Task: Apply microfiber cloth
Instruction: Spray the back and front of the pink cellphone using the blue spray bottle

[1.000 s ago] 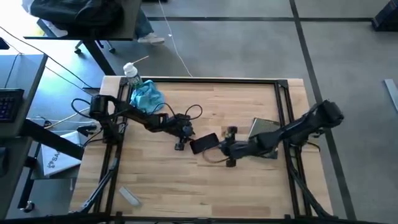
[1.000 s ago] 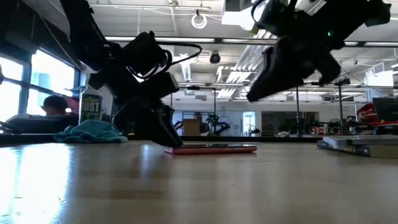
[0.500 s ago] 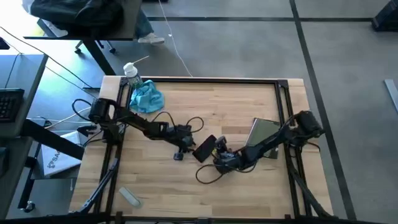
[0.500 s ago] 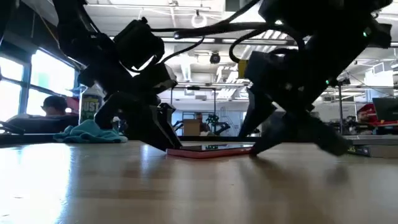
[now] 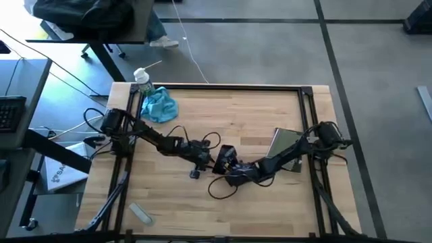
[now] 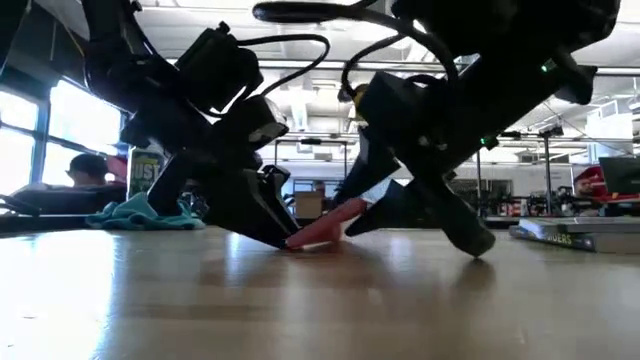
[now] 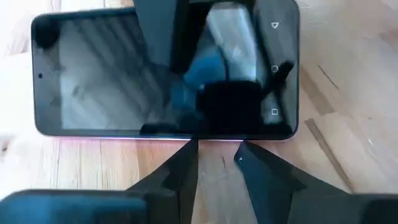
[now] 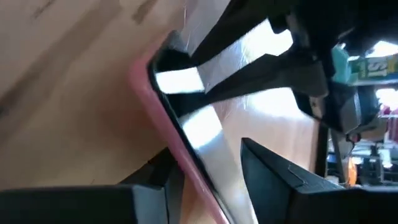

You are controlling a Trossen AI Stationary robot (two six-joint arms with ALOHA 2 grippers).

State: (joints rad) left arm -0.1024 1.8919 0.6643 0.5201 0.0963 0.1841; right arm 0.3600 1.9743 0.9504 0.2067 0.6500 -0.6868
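Phone tilted, right pincer clamped on its edge; left pincer nearly together beside it — microfiber cloth untouched, far corner.

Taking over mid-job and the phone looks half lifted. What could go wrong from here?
1. The phone is tilted, one edge on the table against the left gripper, the other raised by the right gripper; it could slip and drop.
2. The microfiber cloth lies far off by the spray can, a long reach.
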